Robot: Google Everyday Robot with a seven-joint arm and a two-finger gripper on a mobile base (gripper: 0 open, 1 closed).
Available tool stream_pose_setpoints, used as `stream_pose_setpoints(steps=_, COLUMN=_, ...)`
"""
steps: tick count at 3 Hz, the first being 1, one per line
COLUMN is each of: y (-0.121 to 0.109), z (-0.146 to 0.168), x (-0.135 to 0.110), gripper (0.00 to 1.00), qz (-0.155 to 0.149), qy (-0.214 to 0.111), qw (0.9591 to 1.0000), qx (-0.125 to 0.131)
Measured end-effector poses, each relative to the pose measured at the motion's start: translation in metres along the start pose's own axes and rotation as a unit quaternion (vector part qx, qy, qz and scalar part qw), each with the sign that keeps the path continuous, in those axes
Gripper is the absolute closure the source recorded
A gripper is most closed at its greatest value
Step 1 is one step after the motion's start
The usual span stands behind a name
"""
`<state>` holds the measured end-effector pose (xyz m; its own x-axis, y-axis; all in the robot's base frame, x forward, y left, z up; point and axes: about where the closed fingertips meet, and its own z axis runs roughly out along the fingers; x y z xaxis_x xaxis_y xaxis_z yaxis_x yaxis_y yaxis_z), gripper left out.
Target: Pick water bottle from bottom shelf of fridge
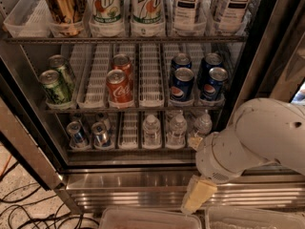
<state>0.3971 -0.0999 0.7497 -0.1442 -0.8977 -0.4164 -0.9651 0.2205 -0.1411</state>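
Water bottle (177, 128) upright; claw (197, 197) below shelf (129, 133).

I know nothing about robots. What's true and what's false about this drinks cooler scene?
1. Water bottles stand on the bottom shelf, right of the small blue-and-silver cans. True.
2. The gripper has lifted a bottle off the shelf. False: it hangs below that shelf, in front of the steel base, and the bottles stand on the shelf.
3. The Pepsi cans share the bottom shelf. False: they sit on the rack above.
4. Coke cans stand between green cans and the Pepsi cans. True.
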Motion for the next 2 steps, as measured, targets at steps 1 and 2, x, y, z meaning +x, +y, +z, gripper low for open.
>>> stream_pose_setpoints(steps=1, y=-0.002, z=0.017, x=0.0, gripper=0.0, qz=0.004, qy=-0.016, qw=0.9999, qx=0.001)
stream_pose_setpoints(steps=2, y=0.007, z=0.058, x=0.002, gripper=0.0, qz=0.023, qy=-0.044, qw=0.9987, qx=0.003)
